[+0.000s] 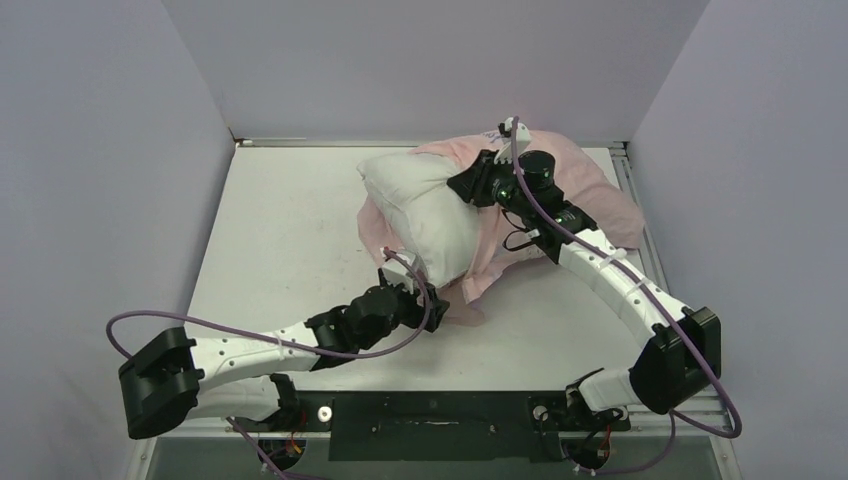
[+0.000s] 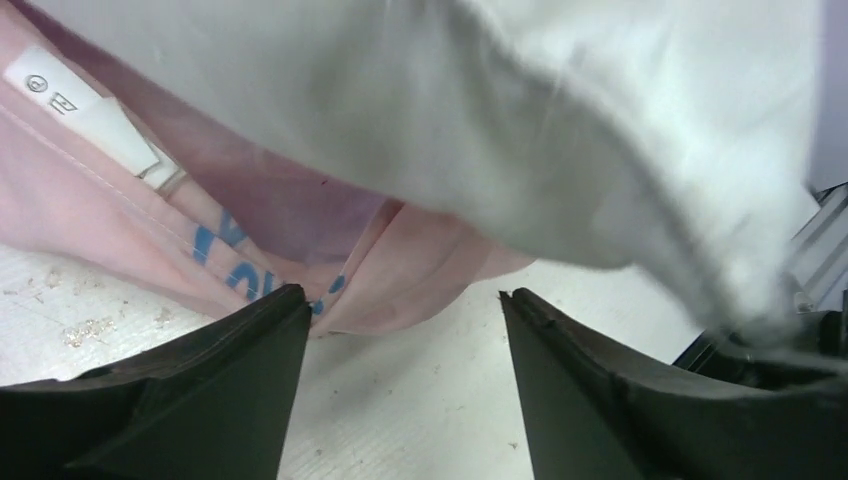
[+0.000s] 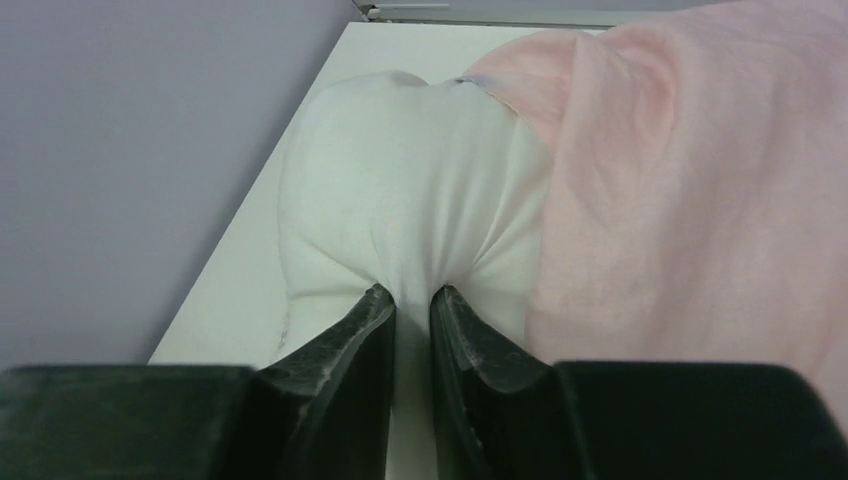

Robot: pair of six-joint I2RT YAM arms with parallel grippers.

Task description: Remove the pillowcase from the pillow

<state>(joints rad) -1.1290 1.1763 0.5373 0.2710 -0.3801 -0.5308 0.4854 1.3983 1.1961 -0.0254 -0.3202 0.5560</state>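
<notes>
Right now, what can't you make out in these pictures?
- Left wrist view: blue writing on the pillowcase, cut off by a fold and the left hand.
- Same view: the white label, print too small to read.
- Top view: the rest of the pillow, hidden under the pillowcase and right arm.

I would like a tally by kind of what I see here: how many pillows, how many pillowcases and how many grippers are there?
White pillow: 1
Pink pillowcase: 1
Grippers: 2 (left gripper, right gripper)
Total: 4
</notes>
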